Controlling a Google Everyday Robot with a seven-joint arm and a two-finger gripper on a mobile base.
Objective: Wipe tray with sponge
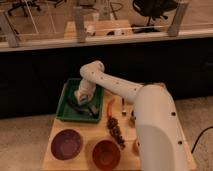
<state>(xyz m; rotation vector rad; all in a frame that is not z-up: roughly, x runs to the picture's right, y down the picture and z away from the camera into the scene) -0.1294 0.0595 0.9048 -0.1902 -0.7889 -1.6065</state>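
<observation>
The green tray (67, 102) lies flat under the gripper (81, 103), its long axis running from the table's near side toward the far edge. The gripper reaches down inside it — whether it grips anything, I cannot tell.

- Warm overhead light, brightest on the white arm (150, 115) (mild glare).
- The gripper (83, 103), down in the tray (65, 109), sits in its own shadow.
- Dark wall (40, 75) behind.
</observation>
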